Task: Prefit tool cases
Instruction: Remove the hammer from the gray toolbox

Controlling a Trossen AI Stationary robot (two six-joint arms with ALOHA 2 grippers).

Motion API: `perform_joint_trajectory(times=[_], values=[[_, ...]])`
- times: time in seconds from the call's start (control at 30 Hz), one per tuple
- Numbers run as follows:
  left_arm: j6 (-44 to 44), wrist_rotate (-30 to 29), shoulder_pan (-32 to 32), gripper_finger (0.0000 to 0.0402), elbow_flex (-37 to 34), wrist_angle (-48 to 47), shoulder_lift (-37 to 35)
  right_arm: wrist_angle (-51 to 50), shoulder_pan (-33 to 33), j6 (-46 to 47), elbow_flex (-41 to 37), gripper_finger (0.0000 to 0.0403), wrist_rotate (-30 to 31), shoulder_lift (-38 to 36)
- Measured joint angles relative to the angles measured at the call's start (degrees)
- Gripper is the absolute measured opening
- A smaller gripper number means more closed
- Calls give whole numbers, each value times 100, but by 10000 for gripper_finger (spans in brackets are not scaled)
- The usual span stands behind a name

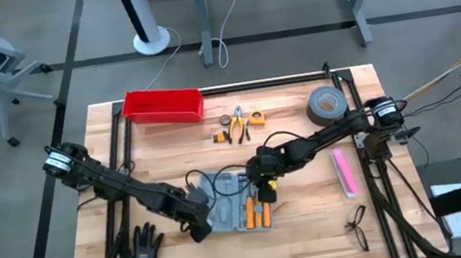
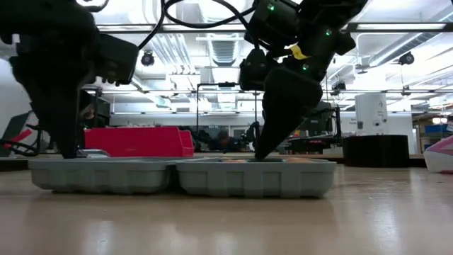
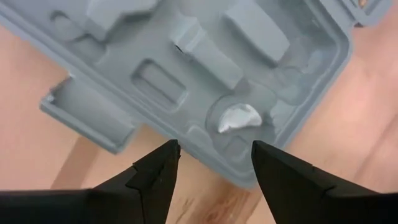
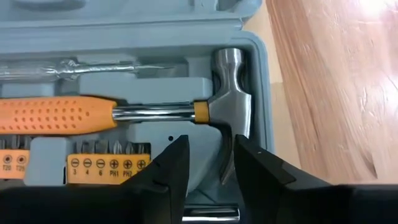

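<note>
We find the tool case (image 1: 234,204) lying open and flat on the wooden table (image 1: 318,234), near the middle and toward its near edge, both halves side by side. The left half shows bare grey moulded slots; the right half carries orange-handled tools. In the right wrist view we make out a hammer (image 4: 155,112) with an orange grip and steel head seated in its slot, a clear-handled screwdriver (image 4: 81,70) just beyond it, and a strip of screwdriver bits (image 4: 106,165) in an orange holder. The left gripper (image 1: 199,228) sits at the near left corner of the case; its fingers (image 3: 155,174) stand apart, grasping nothing, tips just off the case's edge above bare wood. The right gripper (image 1: 265,192) reaches down into the right half, over the hammer; its fingers (image 4: 174,168) are parted with a narrow gap and we see nothing clamped between them. Farther back on the table lie a red bin (image 1: 163,105), pliers (image 1: 236,124) with small orange pieces, and a roll of grey tape (image 1: 326,104). To the right rests a pink object (image 1: 344,173), with eyeglasses (image 1: 357,227) nearer. A grey and black glove (image 1: 142,254) lies at the near left.
</note>
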Motion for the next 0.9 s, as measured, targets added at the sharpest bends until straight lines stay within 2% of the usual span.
perform_joint_trajectory(times=[0.6, 0.9], values=[[430, -41, 220, 208, 184, -32, 0, -1205, 0, 86, 552, 113, 46, -22], [470, -109, 222, 208, 184, -28, 0, -1179, -26, 97, 509, 104, 50, -22]])
